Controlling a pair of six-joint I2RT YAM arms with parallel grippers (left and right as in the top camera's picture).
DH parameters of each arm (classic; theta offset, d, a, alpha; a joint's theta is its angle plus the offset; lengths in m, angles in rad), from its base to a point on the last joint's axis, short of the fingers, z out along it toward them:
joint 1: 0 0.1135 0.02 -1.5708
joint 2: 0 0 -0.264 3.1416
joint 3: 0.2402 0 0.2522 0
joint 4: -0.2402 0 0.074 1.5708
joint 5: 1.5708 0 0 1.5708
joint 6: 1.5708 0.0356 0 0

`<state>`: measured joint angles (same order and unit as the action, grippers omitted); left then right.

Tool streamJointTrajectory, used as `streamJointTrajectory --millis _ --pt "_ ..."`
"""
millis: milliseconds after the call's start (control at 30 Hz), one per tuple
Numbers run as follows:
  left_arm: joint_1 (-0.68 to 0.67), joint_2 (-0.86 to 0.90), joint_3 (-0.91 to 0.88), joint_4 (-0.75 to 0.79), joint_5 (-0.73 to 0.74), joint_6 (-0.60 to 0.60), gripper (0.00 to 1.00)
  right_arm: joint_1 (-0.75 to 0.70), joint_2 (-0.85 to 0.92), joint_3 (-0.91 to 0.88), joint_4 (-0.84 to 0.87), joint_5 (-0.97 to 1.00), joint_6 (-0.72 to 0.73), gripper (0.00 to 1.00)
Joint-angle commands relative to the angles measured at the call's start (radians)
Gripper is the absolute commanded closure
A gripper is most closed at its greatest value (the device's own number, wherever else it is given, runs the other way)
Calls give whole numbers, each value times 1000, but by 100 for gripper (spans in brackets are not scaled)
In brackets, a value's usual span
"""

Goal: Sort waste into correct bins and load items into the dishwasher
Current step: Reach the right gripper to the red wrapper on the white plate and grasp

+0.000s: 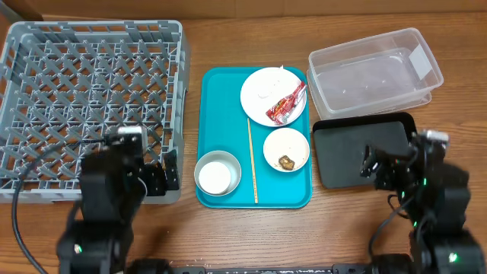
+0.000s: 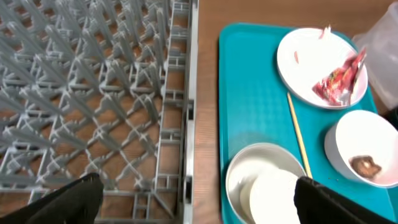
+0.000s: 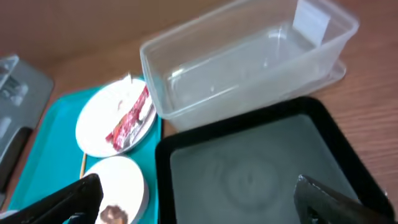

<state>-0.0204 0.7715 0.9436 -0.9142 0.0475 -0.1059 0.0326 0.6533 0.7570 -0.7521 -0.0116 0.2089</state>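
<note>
Near-left: the left arm (image 1: 106, 205) is folded low, with the left gripper (image 1: 163, 176) pointing forward. In the wrist view its fingers (image 2: 68, 199) sit at the bottom corners, spread wide, nothing between them. Near-right: the right arm (image 1: 445, 209) is folded low, with the right gripper (image 1: 378, 166) angled inward. Its fingers (image 3: 62, 202) are likewise spread wide and empty.

grey bowl (image 2: 249, 163) cut off by left wrist view's bottom edge, dish rack (image 2: 186, 155) cropped at left

Overhead looks straight down; both low wrist views face forward, sharing the teal tray (image 2: 249, 93).
</note>
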Motion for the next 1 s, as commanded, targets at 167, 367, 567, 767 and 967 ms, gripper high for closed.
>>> streamJointTrajectory --millis 167,367,567,767,967 --pt "-6 155 233 -246 27 -14 0 -6 338 350 -305 -24 -7 0" --pt "-6 163 232 -258 32 -14 0 -6 481 444 -396 -116 -3 0" --pt "-6 163 232 -264 31 -14 0 -6 503 449 -379 -294 -78 0" --pt "-6 163 232 -263 31 -14 0 41 542 586 -410 -190 5 1" --pt "-6 163 232 -263 31 -14 0 137 732 848 -512 -164 5 0"
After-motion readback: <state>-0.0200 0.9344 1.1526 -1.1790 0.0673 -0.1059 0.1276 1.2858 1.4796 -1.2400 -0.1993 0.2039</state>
